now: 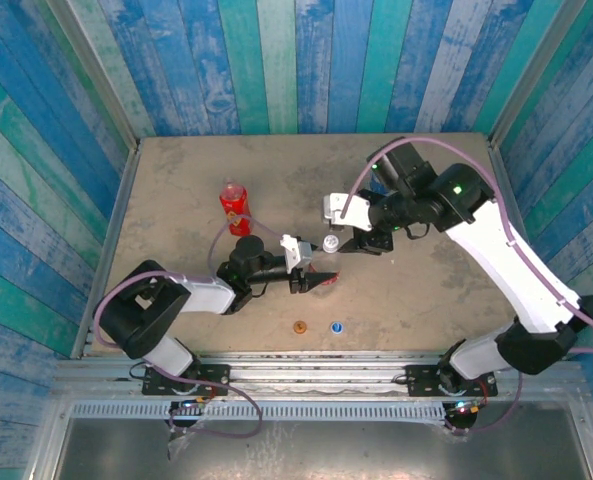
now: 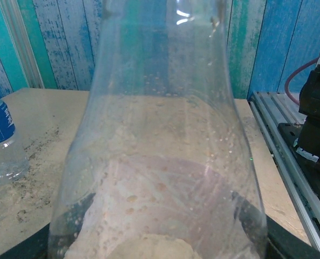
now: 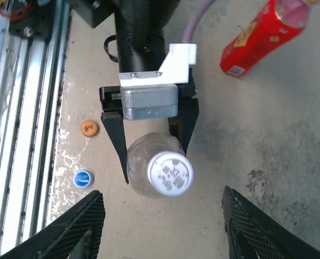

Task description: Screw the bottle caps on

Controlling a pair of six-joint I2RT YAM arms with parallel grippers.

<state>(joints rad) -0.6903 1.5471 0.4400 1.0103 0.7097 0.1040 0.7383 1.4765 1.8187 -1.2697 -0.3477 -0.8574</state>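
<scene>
Left fingers (image 3: 114, 141) clamp the clear bottle (image 3: 143, 172) upright mid-bench, white cap (image 3: 171, 172) on its neck; right fingers (image 3: 77, 229) spread wide either side of it, not touching.

R wrist cam looks straight down the bottle's long axis: cap faces the lens, body vertical btwn the two black left fingers. L wrist cam has the clear wall close up, narrowing upward to the neck, w/ droplets inside; at far left a blue-label bottle (image 2: 0, 141) stands on the bench (image 2: 38, 116). Whether the cap is screwed tight, can't tell. Orange cap (image 3: 89, 128) & blue cap (image 3: 82, 178) lie loose near the front rail, apart from each other. Red bottle (image 1: 234, 207) stands upright back-left of the held one, well apart.
</scene>
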